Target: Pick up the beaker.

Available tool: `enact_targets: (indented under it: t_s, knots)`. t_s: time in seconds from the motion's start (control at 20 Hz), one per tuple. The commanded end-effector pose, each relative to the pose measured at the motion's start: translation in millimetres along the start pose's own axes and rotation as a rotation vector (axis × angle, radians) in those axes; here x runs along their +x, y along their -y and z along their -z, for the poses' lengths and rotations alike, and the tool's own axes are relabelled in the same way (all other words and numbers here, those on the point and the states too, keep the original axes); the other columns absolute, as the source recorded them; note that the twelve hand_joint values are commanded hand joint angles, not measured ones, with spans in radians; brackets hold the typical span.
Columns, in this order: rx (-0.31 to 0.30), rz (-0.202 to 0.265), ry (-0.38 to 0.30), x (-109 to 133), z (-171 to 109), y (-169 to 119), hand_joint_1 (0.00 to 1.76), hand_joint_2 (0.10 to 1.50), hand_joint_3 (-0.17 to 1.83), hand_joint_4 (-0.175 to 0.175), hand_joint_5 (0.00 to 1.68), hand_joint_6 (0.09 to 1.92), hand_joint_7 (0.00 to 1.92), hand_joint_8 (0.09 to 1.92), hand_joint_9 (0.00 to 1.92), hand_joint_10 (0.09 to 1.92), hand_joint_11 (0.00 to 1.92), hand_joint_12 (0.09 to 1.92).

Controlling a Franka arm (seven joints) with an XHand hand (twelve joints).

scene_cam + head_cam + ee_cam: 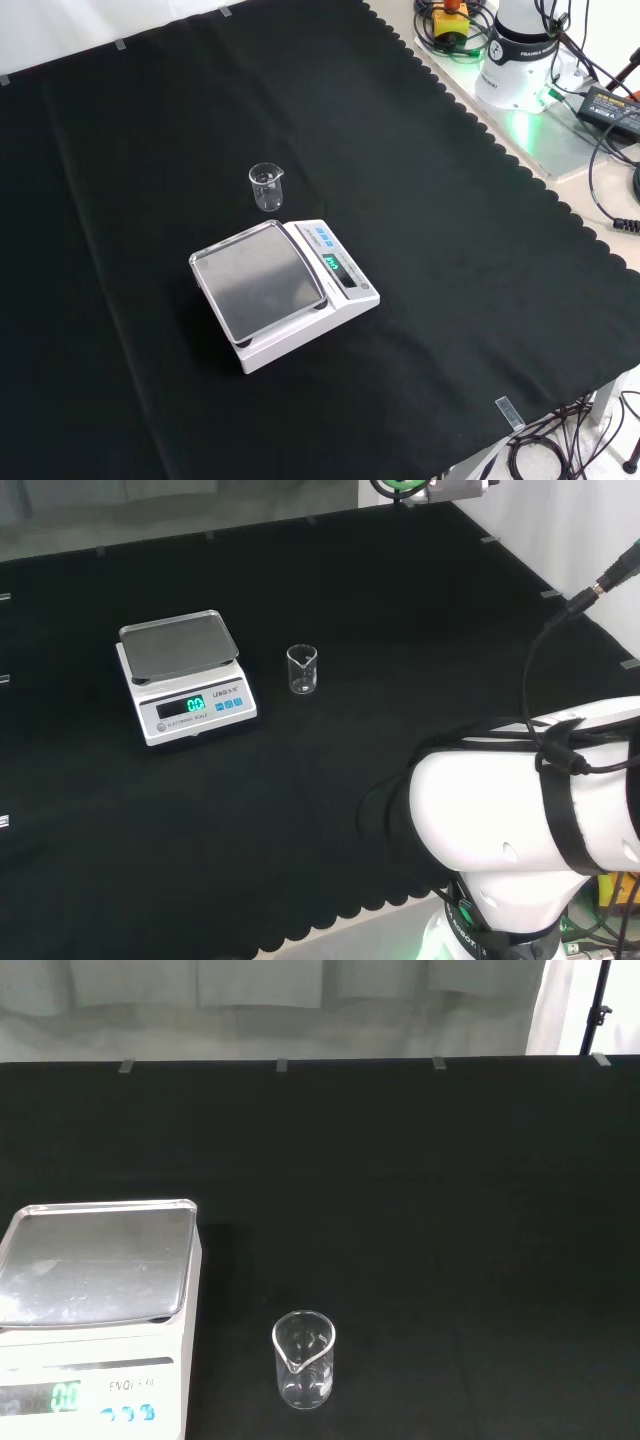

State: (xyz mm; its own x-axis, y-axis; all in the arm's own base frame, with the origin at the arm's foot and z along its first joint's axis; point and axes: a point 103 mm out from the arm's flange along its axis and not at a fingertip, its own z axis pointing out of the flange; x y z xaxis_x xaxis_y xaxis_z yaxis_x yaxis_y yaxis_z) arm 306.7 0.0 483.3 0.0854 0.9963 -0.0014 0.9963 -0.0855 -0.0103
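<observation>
A small clear glass beaker (302, 669) stands upright on the black cloth, just right of the scale in the head view. In the front view the beaker (267, 187) stands just beyond the scale's far corner. The wrist view looks at the beaker (303, 1359) from some way off, with open cloth between; it looks empty.
A white electronic scale (186, 678) with a bare steel pan (260, 277) and a lit display sits beside the beaker. The arm's white links (530, 800) stand at the head view's right. The arm's base (525, 55) and cables lie off the cloth's far right edge in the front view.
</observation>
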Motion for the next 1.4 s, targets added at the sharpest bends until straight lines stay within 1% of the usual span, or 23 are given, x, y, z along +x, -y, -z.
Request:
enact_targets:
  t_s: [0.05,0.1,0.2,0.25,0.4,0.55,0.7,1.0,1.2,1.25,1.4]
  knots:
    - [-0.009,-0.002,0.012,0.3,-0.3,-0.4,0.20,0.72,0.45,-0.010,0.00,0.09,0.00,0.33,0.00,0.51,0.05,1.41]
    - [-0.009,-0.002,0.011,0.6,-0.4,-0.7,0.19,0.76,0.37,-0.009,0.00,0.09,0.00,0.31,0.00,0.49,0.03,1.45]
    - [-0.007,-0.001,0.010,1.1,-0.7,-1.2,0.19,0.79,0.30,-0.009,0.00,0.09,0.00,0.30,0.00,0.48,0.01,1.49]
    - [-0.010,0.003,0.013,1.3,-0.8,-1.4,0.19,0.80,0.29,-0.009,0.00,0.09,0.00,0.30,0.00,0.47,0.01,1.49]
    - [-0.006,0.005,-0.010,0.7,-1.4,-3.2,0.18,0.81,0.27,-0.010,0.00,0.09,0.00,0.30,0.00,0.47,0.00,1.50]
    - [0.012,0.015,-0.031,-6.9,-6.6,-13.7,0.18,0.81,0.26,-0.011,0.00,0.09,0.00,0.30,0.00,0.49,0.01,1.50]
    - [0.014,0.027,-0.045,-12.5,-15.9,-24.6,0.18,0.82,0.24,-0.013,0.00,0.09,0.00,0.32,0.00,0.50,0.01,1.49]
    - [0.025,0.050,-0.075,-15.1,-34.3,-44.7,0.17,0.84,0.20,-0.021,0.00,0.09,0.00,0.42,0.00,0.60,0.03,1.50]
    - [0.033,0.065,-0.100,-15.5,-51.0,-65.1,0.17,0.85,0.18,-0.027,0.01,0.09,0.00,0.50,0.00,0.69,0.05,1.49]
    - [0.034,0.060,-0.116,-16.1,-55.5,-70.4,0.17,0.85,0.17,-0.029,0.02,0.09,0.00,0.53,0.00,0.72,0.06,1.49]
    - [0.038,0.063,-0.124,-16.2,-68.6,-84.8,0.17,0.85,0.16,-0.034,0.05,0.09,0.00,0.60,0.00,0.78,0.08,1.49]
